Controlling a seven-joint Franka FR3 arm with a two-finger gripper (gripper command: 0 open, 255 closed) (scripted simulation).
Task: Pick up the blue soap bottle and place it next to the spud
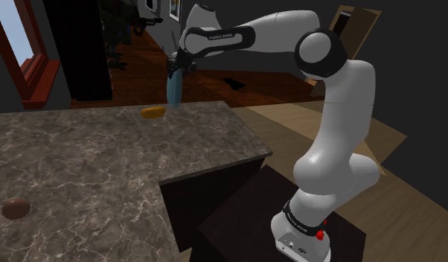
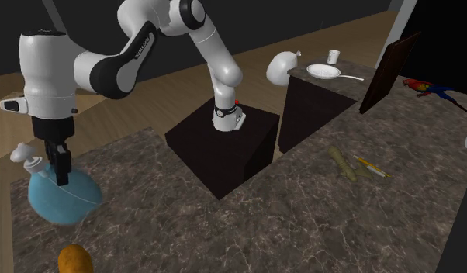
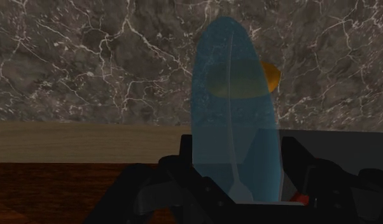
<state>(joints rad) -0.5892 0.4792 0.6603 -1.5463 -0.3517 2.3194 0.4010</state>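
The blue translucent soap bottle (image 1: 174,89) hangs just above the far edge of the marble counter (image 1: 103,171), and my gripper (image 1: 178,69) is shut on its neck. In the second exterior view the bottle (image 2: 61,195) is round-bellied, its white pump head beside my gripper (image 2: 60,167). The spud, an orange-brown potato (image 1: 152,112), lies on the counter right beside the bottle and a little below it. The same potato (image 2: 74,260) sits near the second exterior view's bottom edge. In the wrist view the bottle (image 3: 235,121) stands clasped between my fingers (image 3: 184,167), with the potato (image 3: 271,76) showing behind it.
A brown round object (image 1: 16,208) rests on the counter near the shoulder view's left. A pale root (image 2: 344,164) and a pencil (image 2: 371,167) lie farther along the counter. A white pan (image 2: 325,72) and cup (image 2: 333,56) stand on a dark cabinet beside my stand (image 2: 224,147).
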